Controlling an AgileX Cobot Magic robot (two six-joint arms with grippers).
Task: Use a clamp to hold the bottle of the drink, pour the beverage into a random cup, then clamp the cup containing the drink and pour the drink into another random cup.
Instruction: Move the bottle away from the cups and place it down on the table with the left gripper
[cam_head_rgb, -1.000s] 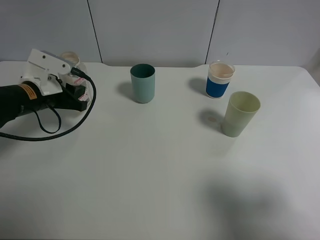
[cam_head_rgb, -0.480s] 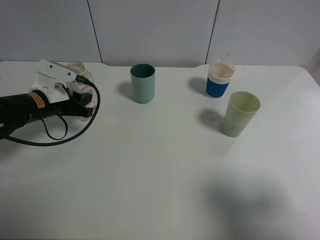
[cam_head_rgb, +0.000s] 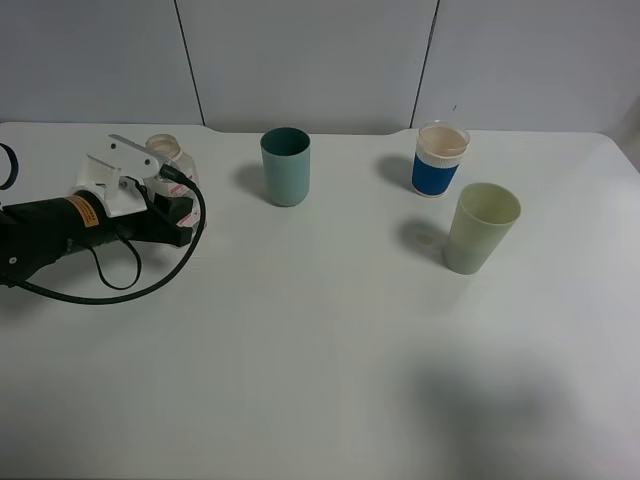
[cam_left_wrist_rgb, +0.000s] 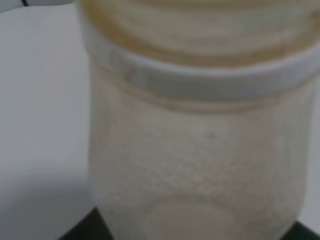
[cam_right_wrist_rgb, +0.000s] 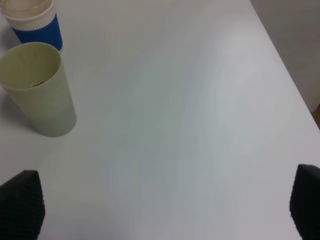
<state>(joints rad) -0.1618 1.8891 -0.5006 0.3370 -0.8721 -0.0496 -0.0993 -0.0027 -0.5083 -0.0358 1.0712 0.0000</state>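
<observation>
Fingers of the left arm (cam_head_rgb: 176, 214) are clamped round the lower body of the bottle (cam_head_rgb: 168, 152), at the left side of the tabletop (cam_head_rgb: 300, 350). The left wrist view is almost filled by the bottle (cam_left_wrist_rgb: 200, 150), with dark finger edges (cam_left_wrist_rgb: 82, 231) just showing at either side of its base. Its threaded neck looks bare, so the cap appears to be off. Whether its base rests on the tabletop or hangs just above it, I cannot tell.

Right fingers (cam_right_wrist_rgb: 20, 201) stand wide apart and hold nothing. They hang over the right part of the tabletop, with the pale green cup (cam_right_wrist_rgb: 39, 90) near them.

I judge the first steps to be nearly over: the bottle is being set back down, and the pour is most likely done. The teal cup (cam_head_rgb: 286, 166) is the nearest cup, a little to the right of the bottle. The pale green cup and the blue-banded cup (cam_head_rgb: 439, 160) stand well apart from it, further right.

Next, the left fingers have to open and let go of the bottle on the tabletop. The bottle must stand firm, or it could topple.
</observation>
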